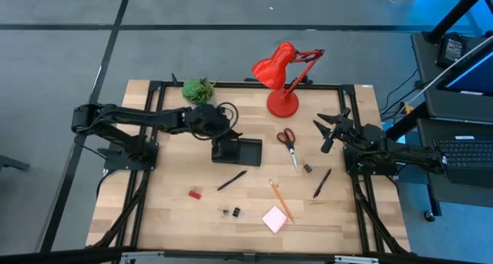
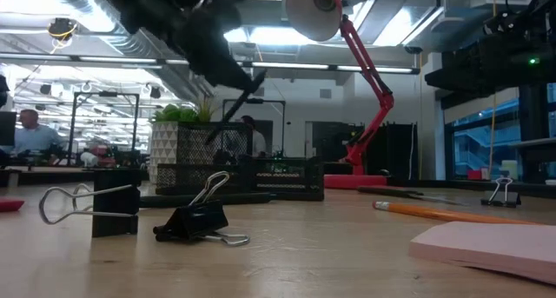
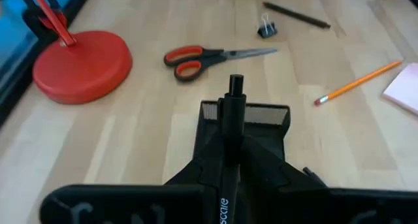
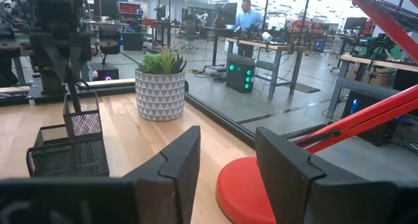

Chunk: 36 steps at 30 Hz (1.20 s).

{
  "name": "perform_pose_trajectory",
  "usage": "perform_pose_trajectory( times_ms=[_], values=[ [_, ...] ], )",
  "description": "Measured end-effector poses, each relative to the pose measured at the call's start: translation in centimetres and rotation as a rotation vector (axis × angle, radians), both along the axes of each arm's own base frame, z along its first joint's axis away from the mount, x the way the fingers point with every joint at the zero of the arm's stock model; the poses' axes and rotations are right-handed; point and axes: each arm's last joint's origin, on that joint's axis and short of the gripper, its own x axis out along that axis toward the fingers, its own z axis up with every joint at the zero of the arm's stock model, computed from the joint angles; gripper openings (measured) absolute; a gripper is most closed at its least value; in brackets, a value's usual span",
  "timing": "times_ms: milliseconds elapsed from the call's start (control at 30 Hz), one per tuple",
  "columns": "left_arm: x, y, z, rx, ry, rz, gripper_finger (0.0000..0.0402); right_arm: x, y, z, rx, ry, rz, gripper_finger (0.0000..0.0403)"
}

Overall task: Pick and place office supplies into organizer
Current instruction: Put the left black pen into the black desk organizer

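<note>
The jaws of the left gripper (image 3: 228, 152) are pinched on a black pen (image 3: 233, 103), held upright, tip down over the organizer's (image 1: 245, 150) taller compartment; the right gripper's (image 1: 333, 129) are spread beside the scissors (image 1: 289, 143).

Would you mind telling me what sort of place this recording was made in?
Probably a robotics lab or open workshop: rows of workbenches with equipment, exposed ceiling ducts, and a person working at a far bench.

Bright overhead ceiling lights glare in the low view; the near binder clips (image 2: 193, 218) look soft.
</note>
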Motion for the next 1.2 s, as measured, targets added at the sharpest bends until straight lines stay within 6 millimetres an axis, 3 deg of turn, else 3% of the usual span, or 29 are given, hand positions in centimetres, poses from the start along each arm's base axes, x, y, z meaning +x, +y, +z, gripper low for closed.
perform_pose_trajectory(
  times_ms=[367,567,1200],
  values=[
    [-1.7,0.1,-3.6,-0.059,-0.095,0.071,0.0027,0.0,0.0,0.0,0.022,-0.014,0.001,0.0150],
    [-2.5,0.1,-5.1,-0.097,-0.055,0.111,0.0027,0.0,0.0,0.0,0.022,-0.014,0.001,0.0150],
    [-3.0,0.1,-5.9,-0.074,0.005,0.128,0.0050,0.0,0.0,0.0,0.022,-0.014,0.001,0.0150]
  ],
)
